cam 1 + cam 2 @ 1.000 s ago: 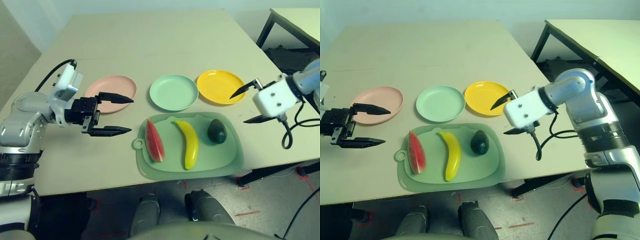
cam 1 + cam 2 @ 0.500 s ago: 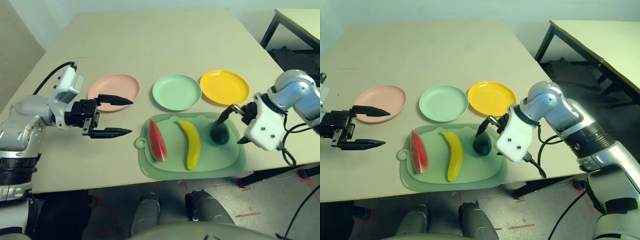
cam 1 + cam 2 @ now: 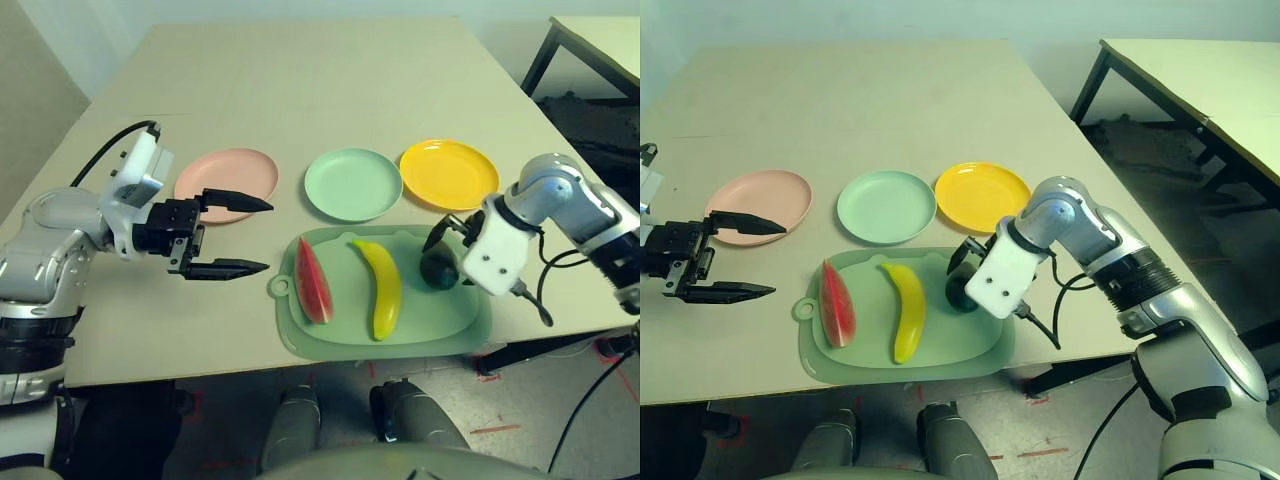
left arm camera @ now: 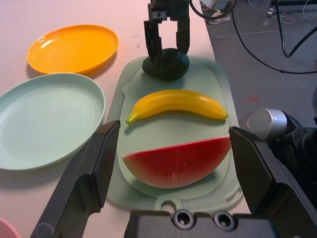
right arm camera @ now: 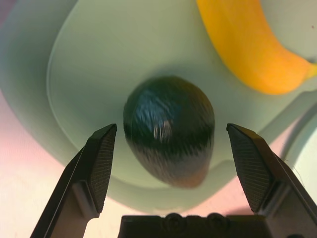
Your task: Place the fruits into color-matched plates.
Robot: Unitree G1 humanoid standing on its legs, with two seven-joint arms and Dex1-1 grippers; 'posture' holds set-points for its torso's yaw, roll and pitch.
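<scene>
Right claw spread wide, avocado straight ahead between fingers, not pinched yet, long axis across the pointing direction. Left claw spread, empty, well apart.

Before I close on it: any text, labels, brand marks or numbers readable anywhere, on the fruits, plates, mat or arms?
None. The avocado, banana, watermelon wedge, pink plate, green plate, yellow plate and cutting mat carry no writing, nor do the arms' housings.
</scene>
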